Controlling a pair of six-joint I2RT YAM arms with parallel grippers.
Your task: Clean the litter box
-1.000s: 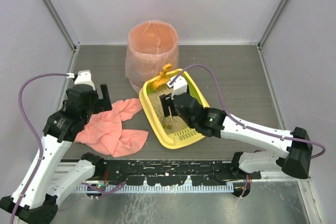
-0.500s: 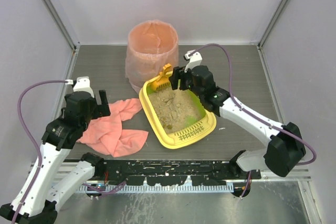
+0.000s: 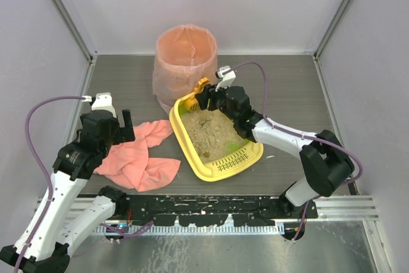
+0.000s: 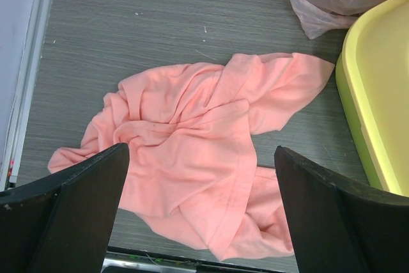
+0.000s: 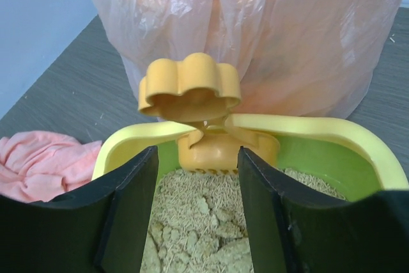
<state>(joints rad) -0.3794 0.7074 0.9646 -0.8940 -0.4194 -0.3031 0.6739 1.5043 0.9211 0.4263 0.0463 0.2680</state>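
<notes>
Yellow litter box (image 3: pixel 181 137) flat on the grey table (image 3: pixel 291 97), about mid-width, lime-green inside and filled with clumpy beige litter (image 3: pixel 214 129); slotted grate (image 3: pixel 234 162) at the near-right end, far end just beside a tall bin (image 3: pixel 185 55) lined with pink plastic. Orange scoop (image 3: pixel 202 87) propped upright at that far end, paw-shaped handle above the rim, lower part down inside by the far wall. Right gripper (image 3: pixel 206 99) low over the far end of the box, aimed at the scoop; jaws apart, one finger (image 5: pixel 128 215) to the left of the scoop's lower part and the other in front of it in the wrist view, litter visible in the gap; cannot tell whether either finger touches the scoop. Crumpled pink cloth (image 3: pixel 137 155) on the table left of the box, one edge near the yellow rim. Left gripper (image 3: pixel 121 126) above the cloth's left part, clear of it, jaws spread wide with nothing between them, well apart from the box.
</notes>
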